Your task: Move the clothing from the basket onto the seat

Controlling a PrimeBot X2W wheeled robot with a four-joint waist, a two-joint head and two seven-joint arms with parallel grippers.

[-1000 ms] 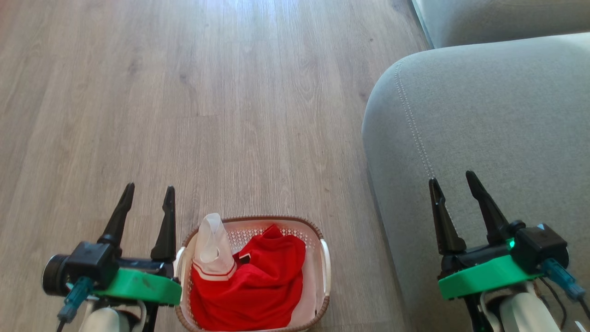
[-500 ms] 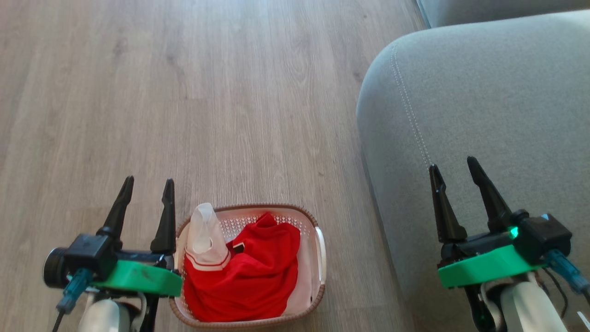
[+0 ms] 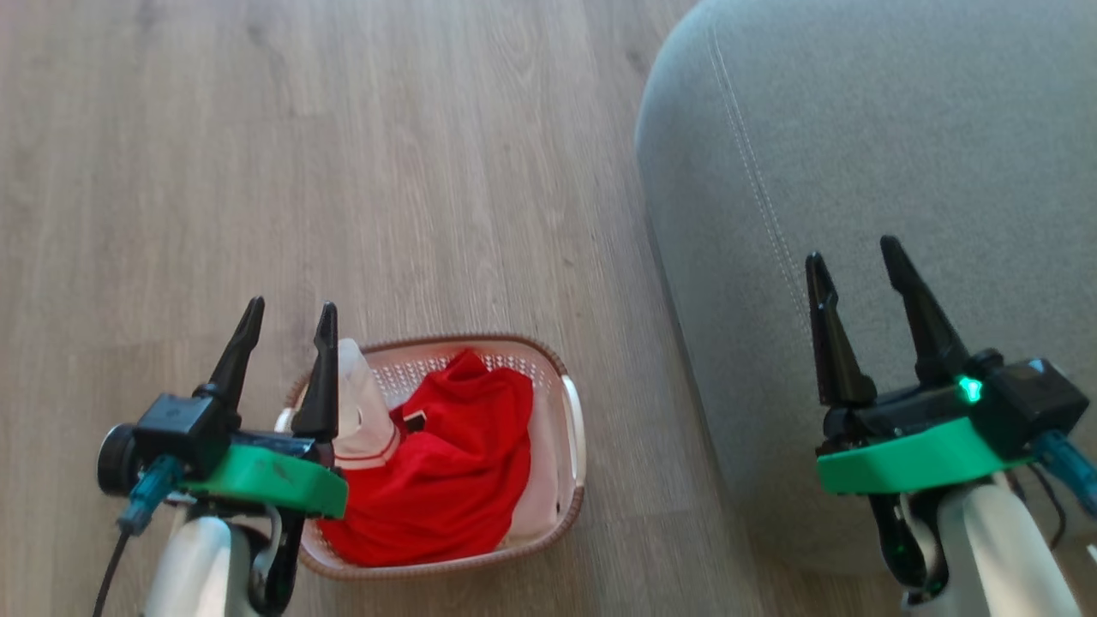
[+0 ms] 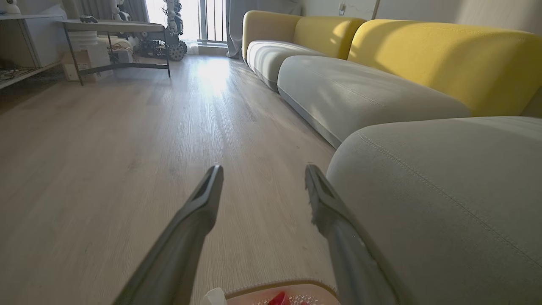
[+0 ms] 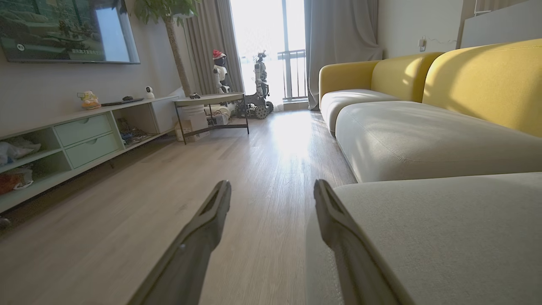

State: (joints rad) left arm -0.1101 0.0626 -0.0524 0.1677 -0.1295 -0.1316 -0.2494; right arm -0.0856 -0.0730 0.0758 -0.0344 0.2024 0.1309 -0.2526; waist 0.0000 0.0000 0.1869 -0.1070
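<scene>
Lying bunched in the small white perforated plastic basket (image 3: pixel 548 480) with a brown woven-look rim, the bright red soft clothing (image 3: pixel 446 480) with a white panel sits at six o'clock in the head view. The large grey upholstered seat (image 3: pixel 900 154) lies at two o'clock, near the basket. At eight o'clock the left gripper (image 3: pixel 291 303), and at four o'clock over the seat the right gripper (image 3: pixel 851 248), both gape wide, empty.

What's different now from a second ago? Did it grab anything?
Mostly the camera shifted: the whole scene slid up and left. The left end effector now overlaps the left rim of the small white perforated plastic basket. Nothing taken: both stay open, the right end effector over the large grey fabric seat; the bright red soft clothing stays in the basket.
</scene>
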